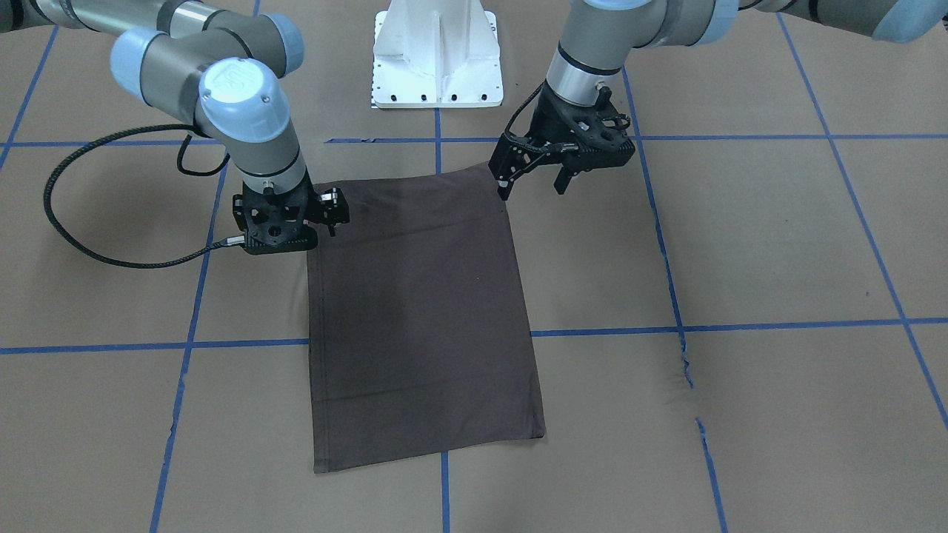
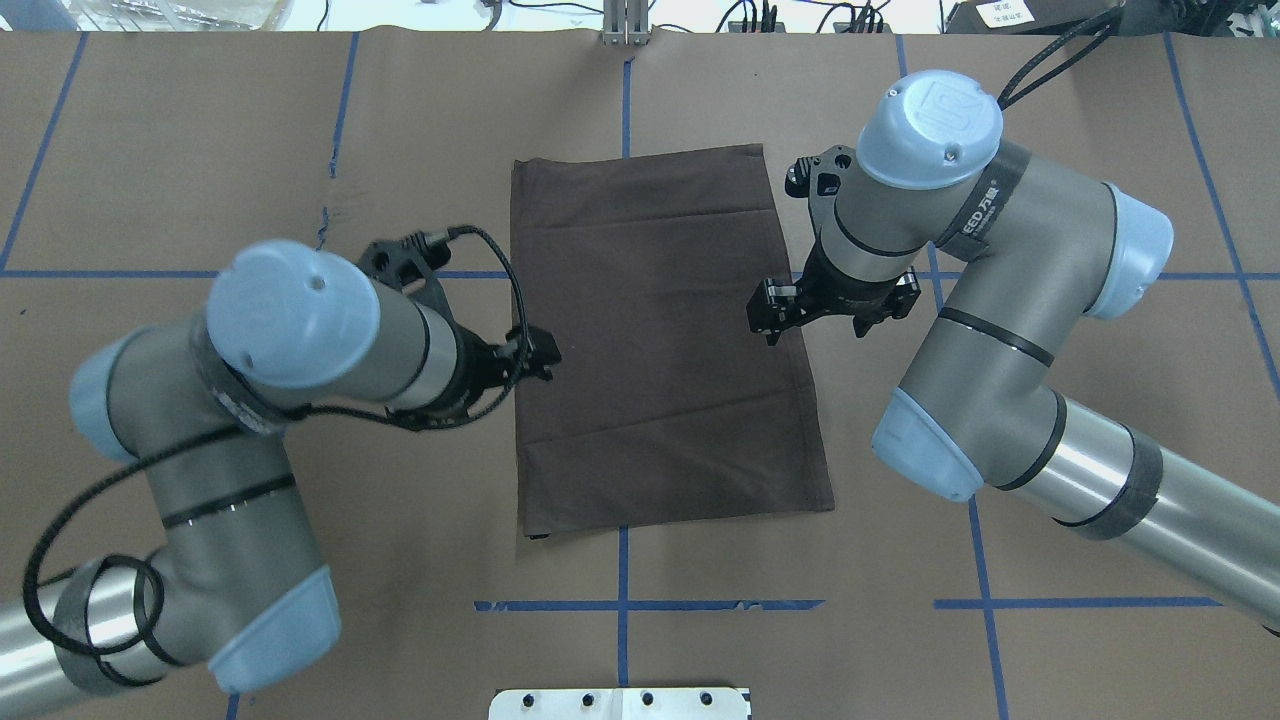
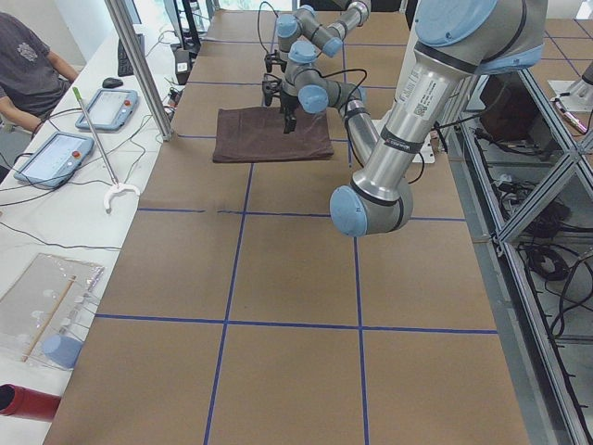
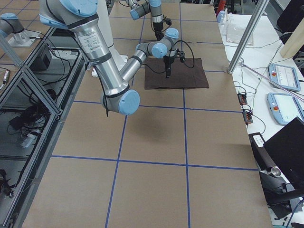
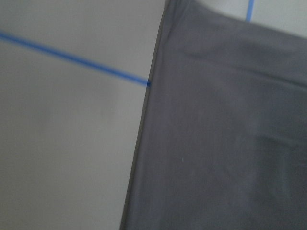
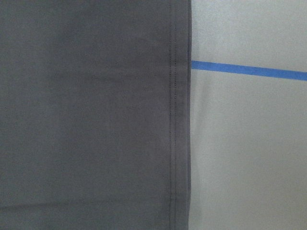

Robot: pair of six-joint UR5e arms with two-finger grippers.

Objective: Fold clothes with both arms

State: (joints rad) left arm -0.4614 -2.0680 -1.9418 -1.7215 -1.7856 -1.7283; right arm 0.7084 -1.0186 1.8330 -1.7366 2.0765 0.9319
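One folded T-shirt, left arm jaws released, right arm marked "EED", jaws open.

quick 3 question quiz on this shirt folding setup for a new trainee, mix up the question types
1. Multiple choice: where do the left gripper and the right gripper stand relative to the T-shirt?
A) one by each long side
B) both by the same side
C) both far off it
2. True or false: the T-shirt lies with both sleeves spread out.
3. Fill in: the tape lines on the table are ___.
Key: 1 A; 2 false, it is folded into a plain rectangle; 3 blue.
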